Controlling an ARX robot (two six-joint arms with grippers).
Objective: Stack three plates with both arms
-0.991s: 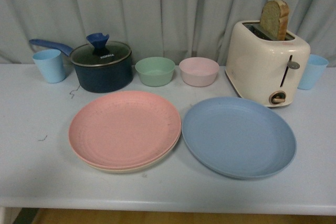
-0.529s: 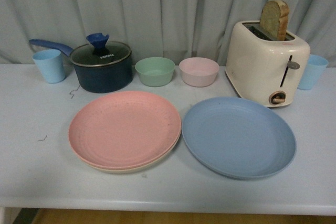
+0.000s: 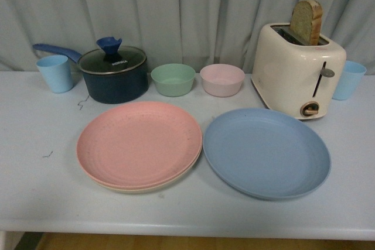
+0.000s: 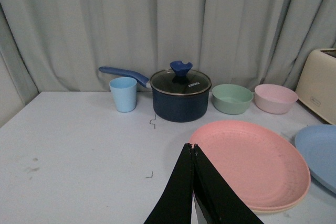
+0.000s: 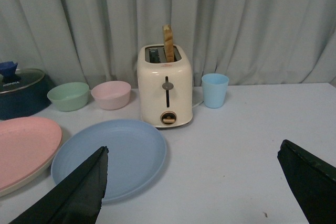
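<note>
Since the table [image 3: 35, 191] shows two plates stacked, the third lift is still to come: blue plate [image 3: 266, 152] lies alone just right of the pair; pink plate [image 3: 139, 143] sits on beige plate [image 3: 137, 190]. Right gripper [image 5: 192, 152], jaws wide apart, probably needs the blue rim next. Left gripper [image 4: 192, 150]: jaws together, holding nothing.

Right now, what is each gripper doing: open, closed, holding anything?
Left gripper: closed, holding nothing.
Right gripper: wide open, empty.
</note>
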